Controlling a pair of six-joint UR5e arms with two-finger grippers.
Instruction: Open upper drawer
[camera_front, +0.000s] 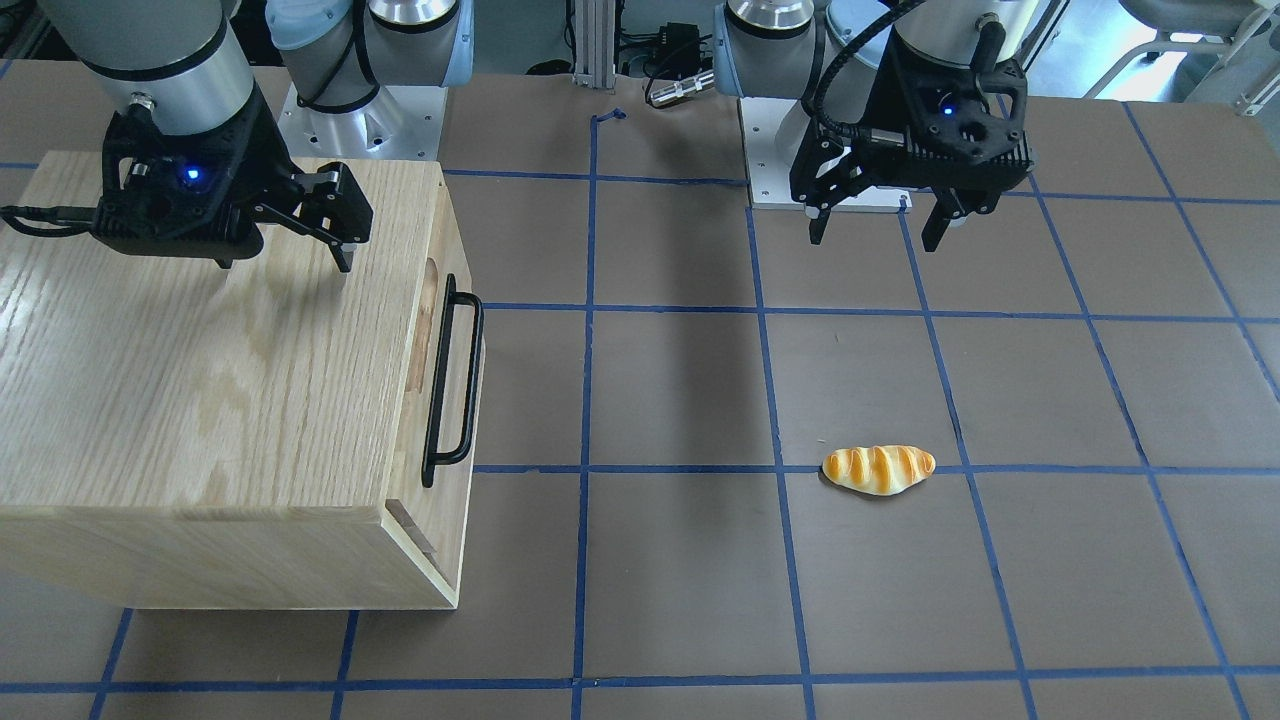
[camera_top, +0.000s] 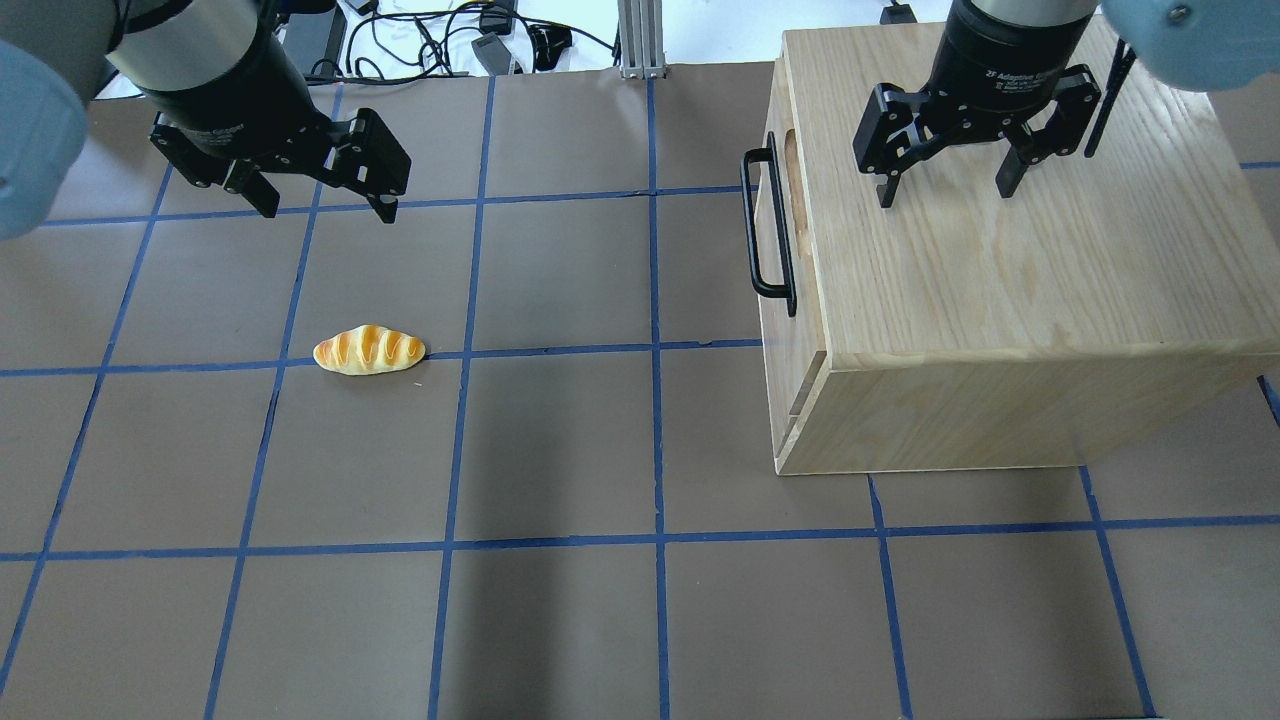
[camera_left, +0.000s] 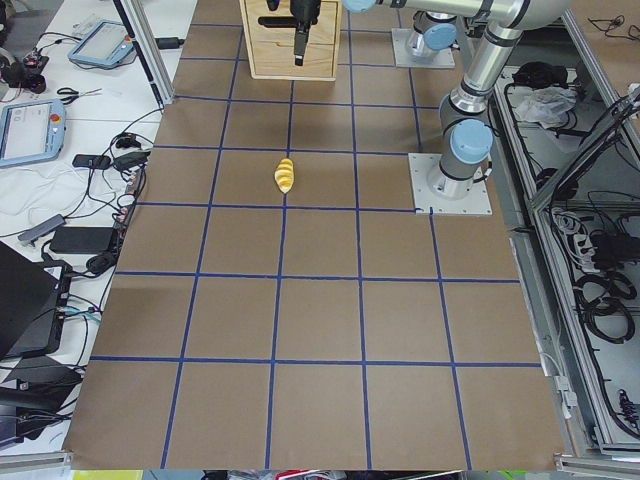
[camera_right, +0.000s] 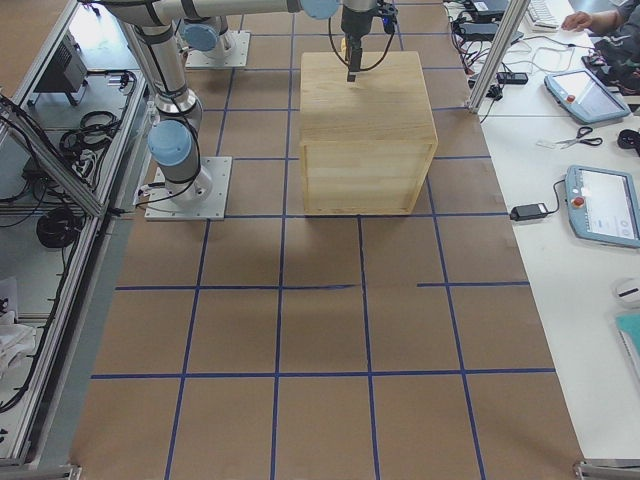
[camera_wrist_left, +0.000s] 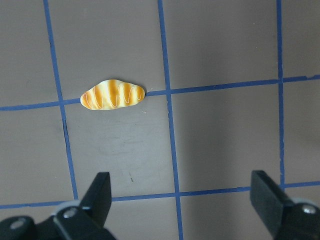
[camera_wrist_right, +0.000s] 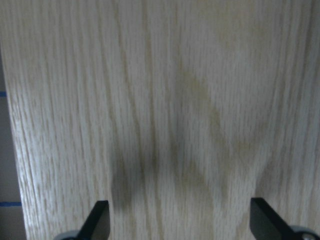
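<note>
The upper drawer (camera_top: 802, 300) is the top front panel of the oak-grain cabinet (camera_top: 1000, 290), with a long black bar handle (camera_top: 768, 225) and an oblong slot (camera_top: 797, 185). It sits flush in the cabinet. It also shows in the front-facing view (camera_front: 408, 440), with the handle (camera_front: 452, 385). My right gripper (camera_top: 945, 192) (camera_front: 285, 262) hovers open above the cabinet top, behind the drawer front; its wrist view (camera_wrist_right: 180, 220) shows only wood grain. My left gripper (camera_top: 328, 212) (camera_front: 873, 240) (camera_wrist_left: 182, 195) is open and empty above the table.
A toy bread loaf (camera_top: 369, 350) (camera_front: 878, 469) (camera_wrist_left: 113, 95) lies on the brown, blue-taped table (camera_top: 560, 450) on my left side, farther from me than my left gripper. The cabinet takes up the right side. Operators' tablets and cables lie beyond the far table edge (camera_right: 590, 200).
</note>
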